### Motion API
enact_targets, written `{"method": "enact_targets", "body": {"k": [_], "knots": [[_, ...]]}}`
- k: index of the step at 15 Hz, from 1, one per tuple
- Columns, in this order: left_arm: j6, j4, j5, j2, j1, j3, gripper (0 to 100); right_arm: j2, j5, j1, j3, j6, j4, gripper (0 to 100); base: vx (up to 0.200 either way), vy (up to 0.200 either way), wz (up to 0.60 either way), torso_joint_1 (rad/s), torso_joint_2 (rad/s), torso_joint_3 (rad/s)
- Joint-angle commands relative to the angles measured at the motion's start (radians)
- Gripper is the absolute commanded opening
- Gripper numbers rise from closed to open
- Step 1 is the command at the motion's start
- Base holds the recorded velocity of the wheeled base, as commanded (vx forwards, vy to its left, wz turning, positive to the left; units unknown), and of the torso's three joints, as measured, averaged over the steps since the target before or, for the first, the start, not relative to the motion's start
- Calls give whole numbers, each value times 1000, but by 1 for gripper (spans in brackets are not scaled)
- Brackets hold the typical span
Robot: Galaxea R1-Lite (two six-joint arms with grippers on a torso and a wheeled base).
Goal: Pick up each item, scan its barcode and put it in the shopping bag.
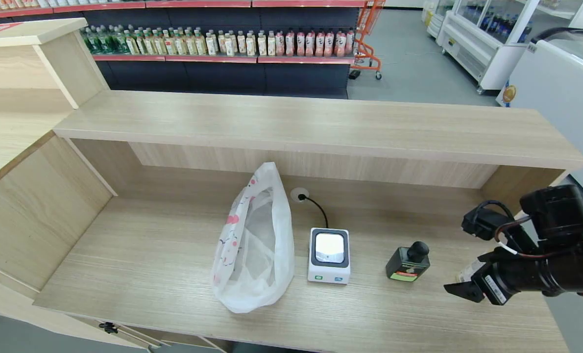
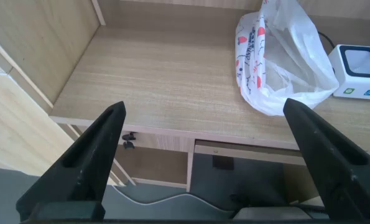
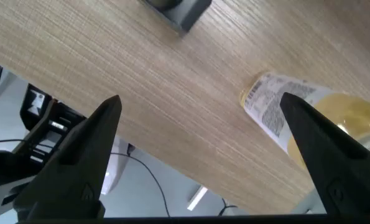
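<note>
A white shopping bag (image 1: 252, 245) with red marks stands open on the wooden counter; it also appears in the left wrist view (image 2: 284, 56). To its right sits a white barcode scanner (image 1: 328, 255) (image 2: 359, 68). A dark green bottle (image 1: 408, 264) with a black cap stands right of the scanner. A pale yellow bottle (image 3: 296, 115) with a white label stands on the counter near the right edge, partly hidden behind my right arm (image 1: 469, 268). My right gripper (image 1: 468, 287) (image 3: 200, 102) hovers open just above it, holding nothing. My left gripper (image 2: 204, 107) is open and empty, out past the counter's front edge.
A raised shelf (image 1: 321, 127) runs along the back of the counter and a side panel (image 1: 41, 211) closes off the left. The scanner's cable (image 1: 318, 208) runs to a hole at the back. The dark bottle's base (image 3: 175, 9) edges into the right wrist view.
</note>
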Motion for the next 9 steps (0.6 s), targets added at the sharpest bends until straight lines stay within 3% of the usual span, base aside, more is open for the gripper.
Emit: {"method": "enact_targets", "body": {"k": [1, 9], "knots": [[0, -1, 0, 0, 0, 0, 100, 84, 8, 26, -32, -1, -29, 100, 0, 0, 0, 0, 0, 0], [0, -1, 0, 0, 0, 0, 100, 255, 33, 85, -86, -3, -169, 100, 0, 0, 0, 0, 0, 0]]}}
